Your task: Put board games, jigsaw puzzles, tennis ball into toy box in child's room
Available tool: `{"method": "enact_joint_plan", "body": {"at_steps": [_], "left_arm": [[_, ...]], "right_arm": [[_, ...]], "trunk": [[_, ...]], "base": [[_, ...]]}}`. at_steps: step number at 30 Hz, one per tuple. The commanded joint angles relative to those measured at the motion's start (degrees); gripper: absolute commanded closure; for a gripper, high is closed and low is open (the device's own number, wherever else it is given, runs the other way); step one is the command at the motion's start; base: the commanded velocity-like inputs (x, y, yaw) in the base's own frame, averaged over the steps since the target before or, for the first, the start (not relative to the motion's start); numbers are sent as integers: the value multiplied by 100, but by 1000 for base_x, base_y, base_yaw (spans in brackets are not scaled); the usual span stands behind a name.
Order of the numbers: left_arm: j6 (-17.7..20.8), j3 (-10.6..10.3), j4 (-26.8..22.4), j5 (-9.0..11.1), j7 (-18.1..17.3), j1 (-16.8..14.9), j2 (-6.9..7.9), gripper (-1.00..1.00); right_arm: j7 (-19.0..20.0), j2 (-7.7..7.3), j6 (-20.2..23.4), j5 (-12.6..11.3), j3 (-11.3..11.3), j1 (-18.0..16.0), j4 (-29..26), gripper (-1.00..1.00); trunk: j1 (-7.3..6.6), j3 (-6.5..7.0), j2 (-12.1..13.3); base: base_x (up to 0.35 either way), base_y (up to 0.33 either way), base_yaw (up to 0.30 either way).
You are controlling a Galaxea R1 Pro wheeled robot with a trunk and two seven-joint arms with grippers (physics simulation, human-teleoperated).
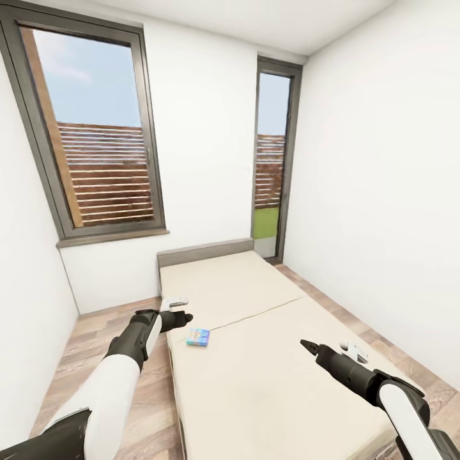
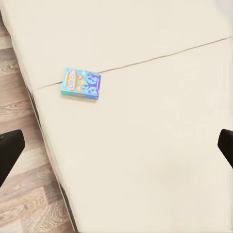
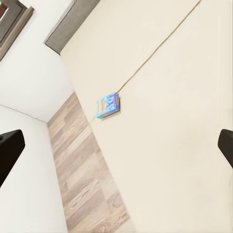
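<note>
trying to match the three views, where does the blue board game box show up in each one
Head view: board game box near the bed's left edge, by the left gripper.
Left wrist view: upper left.
Right wrist view: centre.
Shared landmark: the mattress seam ending at the box.

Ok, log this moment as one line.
phase: approaching bed | board game: flat near bed's left edge, untouched | left gripper: open | right gripper: open

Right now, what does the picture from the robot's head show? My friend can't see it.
A small blue game box lies flat near the left edge of a cream bed in a white room with two windows. Two robot arms reach over the bed, the left gripper just beside the box, the right gripper farther off.
</note>
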Motion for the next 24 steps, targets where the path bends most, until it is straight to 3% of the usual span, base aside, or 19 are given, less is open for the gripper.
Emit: {"method": "enact_joint_plan", "body": {"at_steps": [1, 10, 24], "left_arm": [[24, 46, -11, -59, -50, -2, -8, -100], [24, 46, -11, -59, -50, -2, -8, -100], [24, 46, -11, -59, -50, -2, -8, -100]], "right_arm": [[-52, -1, 18, -60, 0, -3, -5, -100], [-51, -1, 18, -60, 0, -3, -4, -100], [-50, -1, 18, -60, 0, -5, -5, -100]], "trunk": [[3, 0, -5], [3, 23, -5], [3, 30, -5]], "base": [[0, 0, -219], [0, 66, -230], [0, 76, -47]]}}
